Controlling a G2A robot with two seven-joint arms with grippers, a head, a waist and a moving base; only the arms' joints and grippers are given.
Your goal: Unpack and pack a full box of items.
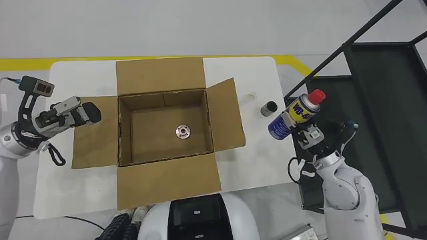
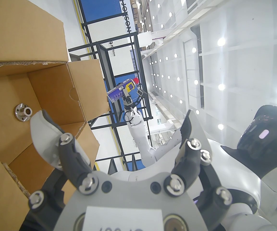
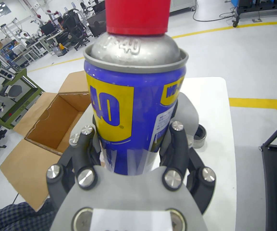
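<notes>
White table [image 1: 260, 167] bears a cardboard box [image 1: 160, 77] with its flaps spread. The right pincer [image 1: 305, 130] clamps a blue spray can [image 1: 293, 115] round its lower body, at the box's 3 o'clock, over the table's edge. The can is tilted, red cap toward 1 o'clock, and its base sticks out past the fingers. The left pincer [image 1: 92, 113] hangs spread wide over the 9 o'clock flap. A metal flange [image 1: 182, 131] lies on the box floor. A small dark cylinder [image 1: 268, 109] stands at the can's 9 o'clock.

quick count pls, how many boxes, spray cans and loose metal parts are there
cardboard box: 1
spray can: 1
metal parts: 2, a flanged one inside the box and a dark ring on the table
total: 4
</notes>
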